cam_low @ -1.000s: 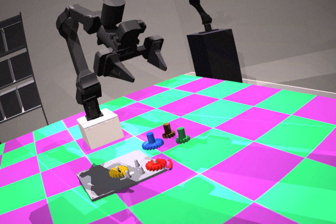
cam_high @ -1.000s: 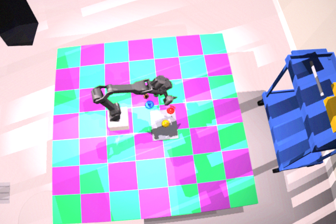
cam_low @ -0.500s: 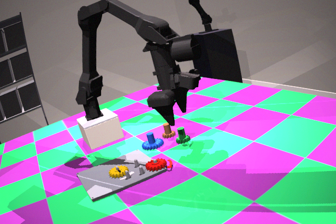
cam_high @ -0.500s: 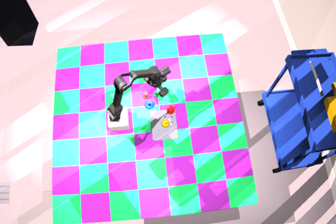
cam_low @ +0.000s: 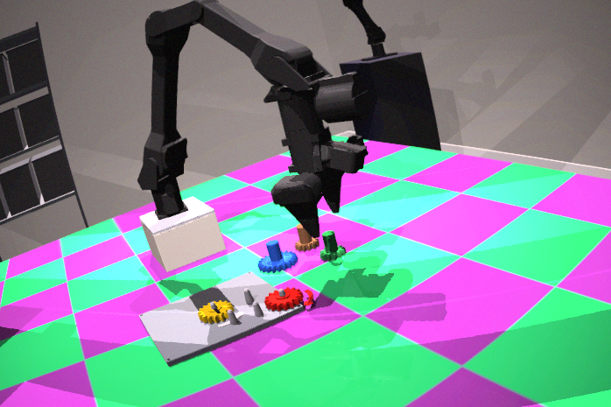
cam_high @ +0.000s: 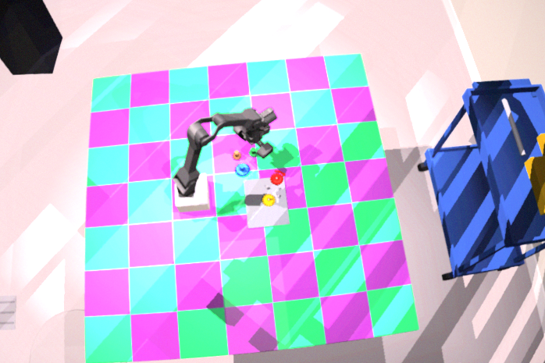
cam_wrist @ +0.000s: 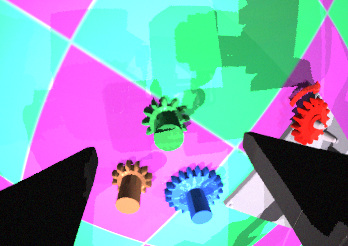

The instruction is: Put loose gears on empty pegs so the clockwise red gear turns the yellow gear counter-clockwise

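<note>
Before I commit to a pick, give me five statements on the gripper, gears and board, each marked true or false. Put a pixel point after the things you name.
1. The gripper [cam_high: 258,140] [cam_low: 326,224] [cam_wrist: 172,147] is open with nothing between its fingers. True.
2. The blue gear [cam_high: 242,169] [cam_low: 277,262] [cam_wrist: 194,190] sits on a peg. False: it stands on the table.
3. The green gear [cam_high: 253,152] [cam_low: 332,250] [cam_wrist: 165,118] is off the board. True.
4. Every peg is filled. False: three are empty.
5. The orange gear [cam_high: 236,154] [cam_low: 306,244] [cam_wrist: 131,179] is wider than the blue one. False: it is narrower.
</note>
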You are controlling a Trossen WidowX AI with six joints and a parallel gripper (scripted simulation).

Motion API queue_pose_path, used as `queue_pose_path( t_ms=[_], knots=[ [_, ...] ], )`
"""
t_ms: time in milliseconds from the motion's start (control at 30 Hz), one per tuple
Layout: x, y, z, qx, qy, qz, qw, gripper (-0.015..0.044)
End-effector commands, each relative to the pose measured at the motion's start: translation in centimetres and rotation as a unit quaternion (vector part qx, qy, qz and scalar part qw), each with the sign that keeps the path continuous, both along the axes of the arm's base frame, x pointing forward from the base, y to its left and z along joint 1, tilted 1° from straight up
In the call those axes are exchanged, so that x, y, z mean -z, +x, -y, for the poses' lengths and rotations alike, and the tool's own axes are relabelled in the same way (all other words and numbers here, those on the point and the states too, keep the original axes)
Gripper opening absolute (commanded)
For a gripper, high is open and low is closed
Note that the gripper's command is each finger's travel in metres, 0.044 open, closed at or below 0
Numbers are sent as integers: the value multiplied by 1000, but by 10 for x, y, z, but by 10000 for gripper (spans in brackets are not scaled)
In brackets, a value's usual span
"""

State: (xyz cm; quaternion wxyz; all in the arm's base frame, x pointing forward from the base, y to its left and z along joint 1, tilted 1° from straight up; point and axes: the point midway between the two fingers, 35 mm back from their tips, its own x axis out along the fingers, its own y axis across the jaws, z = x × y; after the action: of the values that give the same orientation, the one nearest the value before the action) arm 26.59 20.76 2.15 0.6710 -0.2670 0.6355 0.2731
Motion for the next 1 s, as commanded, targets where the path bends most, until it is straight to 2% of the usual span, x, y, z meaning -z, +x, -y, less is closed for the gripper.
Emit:
queue_pose_path(
  t_ms=[0, 600, 967],
  knots=[
    [7, -1, 0, -2, 0, -2, 1000, 440],
    [27, 0, 0, -2, 0, -2, 1000, 440],
    [27, 0, 0, -2, 0, -2, 1000, 151]
  ],
)
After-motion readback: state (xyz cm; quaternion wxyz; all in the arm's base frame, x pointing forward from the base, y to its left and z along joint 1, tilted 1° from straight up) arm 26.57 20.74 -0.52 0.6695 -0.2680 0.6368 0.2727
